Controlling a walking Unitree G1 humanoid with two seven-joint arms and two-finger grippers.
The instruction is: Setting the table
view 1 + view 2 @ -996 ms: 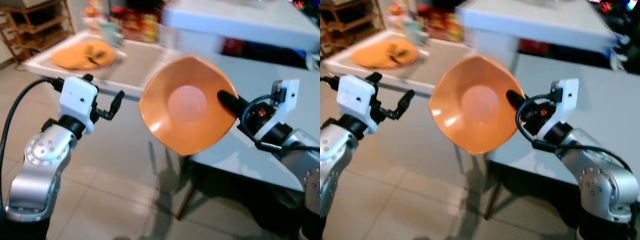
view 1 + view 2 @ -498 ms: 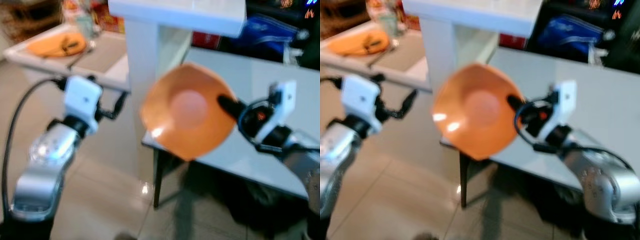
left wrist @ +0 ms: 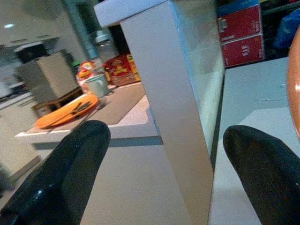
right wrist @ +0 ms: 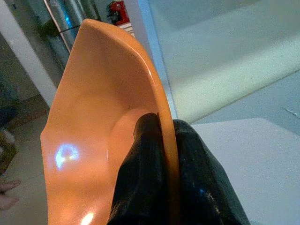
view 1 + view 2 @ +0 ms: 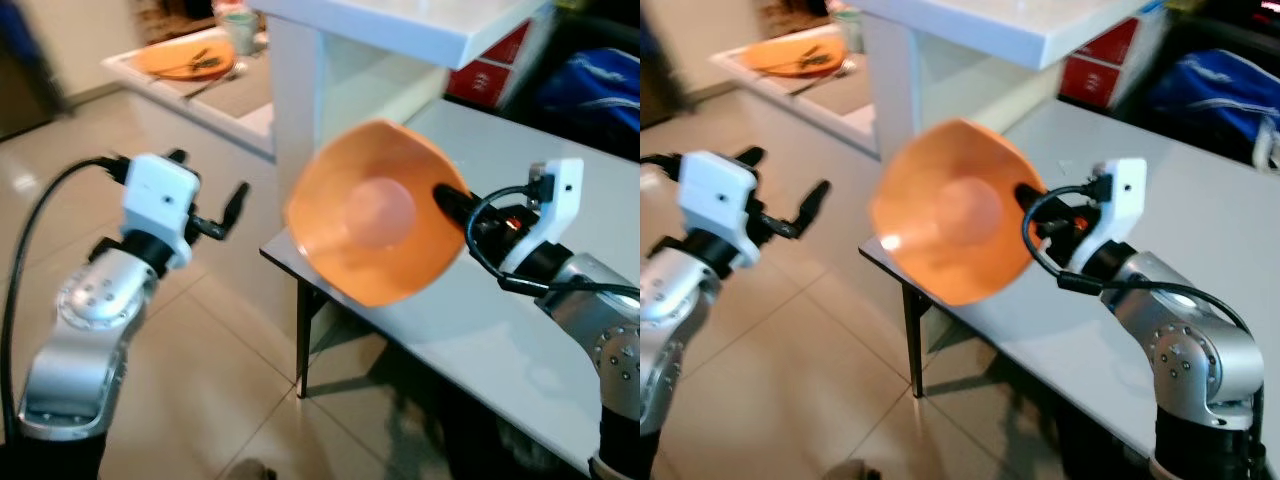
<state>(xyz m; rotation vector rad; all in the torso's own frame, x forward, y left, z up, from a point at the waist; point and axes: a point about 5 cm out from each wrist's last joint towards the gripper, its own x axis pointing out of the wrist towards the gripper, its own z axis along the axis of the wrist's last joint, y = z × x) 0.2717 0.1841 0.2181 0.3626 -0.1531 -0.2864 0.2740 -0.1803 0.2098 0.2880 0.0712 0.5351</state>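
The right gripper (image 4: 161, 164) holds an orange bowl (image 5: 375, 212) on edge, its jaws pinched over the rim, above the near corner of the white bench (image 5: 520, 330). The left gripper (image 5: 205, 190) hovers beside it, jaws wide and empty.

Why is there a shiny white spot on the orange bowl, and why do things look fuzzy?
Right wrist view: lamp glare on the glossy orange bowl pinched in the right tool. Right eye view: the same glare, smaller. Eye views: motion blur at the far edges. Left wrist view: left tool fingers close up, out of focus.
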